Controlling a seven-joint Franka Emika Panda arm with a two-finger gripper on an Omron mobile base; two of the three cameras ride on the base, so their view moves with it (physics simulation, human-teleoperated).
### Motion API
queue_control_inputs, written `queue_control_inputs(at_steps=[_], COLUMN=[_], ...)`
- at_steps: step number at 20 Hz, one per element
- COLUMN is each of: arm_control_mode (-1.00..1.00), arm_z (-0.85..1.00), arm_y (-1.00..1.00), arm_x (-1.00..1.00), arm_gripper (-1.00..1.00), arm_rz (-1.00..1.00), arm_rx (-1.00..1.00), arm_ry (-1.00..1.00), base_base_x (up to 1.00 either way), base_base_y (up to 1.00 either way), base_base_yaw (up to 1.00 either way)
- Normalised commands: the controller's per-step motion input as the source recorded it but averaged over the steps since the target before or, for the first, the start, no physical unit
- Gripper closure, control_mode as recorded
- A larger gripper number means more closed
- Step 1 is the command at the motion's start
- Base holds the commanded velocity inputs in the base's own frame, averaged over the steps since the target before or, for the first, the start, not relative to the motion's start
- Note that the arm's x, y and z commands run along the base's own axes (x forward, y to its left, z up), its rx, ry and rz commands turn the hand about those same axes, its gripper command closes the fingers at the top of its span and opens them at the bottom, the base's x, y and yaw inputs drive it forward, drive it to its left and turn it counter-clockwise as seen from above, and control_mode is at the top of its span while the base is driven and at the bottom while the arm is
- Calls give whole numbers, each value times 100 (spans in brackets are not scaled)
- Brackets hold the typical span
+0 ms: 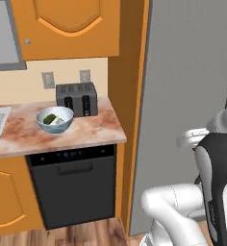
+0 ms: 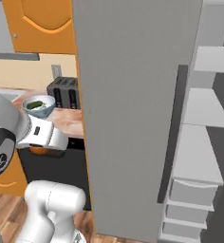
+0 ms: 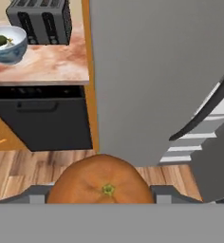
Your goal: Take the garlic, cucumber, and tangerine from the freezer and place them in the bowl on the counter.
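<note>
Tangerine (image 3: 101, 182) sits pinched in the end effector (image 3: 101, 197); carry it level past the freezer (image 3: 152, 71) door; release low over the bowl (image 3: 8, 45) on the desk (image 3: 47, 64).

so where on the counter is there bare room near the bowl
Bare stone lies on the counter right of the bowl, in front of the toaster, out to the edge by the freezer door. It is crowded at the back, where bowl and toaster sit close together.

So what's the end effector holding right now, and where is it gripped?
The round orange tangerine, clamped across its two opposite sides by the end effector, stem dimple facing the camera.
</note>
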Motion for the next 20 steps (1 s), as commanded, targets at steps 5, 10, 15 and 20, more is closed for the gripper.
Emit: queue_control_inputs(at_steps=[5, 10, 15, 20], arm_control_mode=[100, 100, 100, 100], arm_z=[0, 0, 0, 0], arm_y=[0, 0, 0, 0], arm_x=[0, 0, 0, 0], arm_gripper=[100, 100, 100, 100], arm_rz=[0, 0, 0, 0], arm_rx=[0, 0, 0, 0], arm_ry=[0, 0, 0, 0], base_base_x=[33, 51, 78, 69], base_base_y=[100, 100, 46, 0], base_base_yaw=[0, 0, 0, 0])
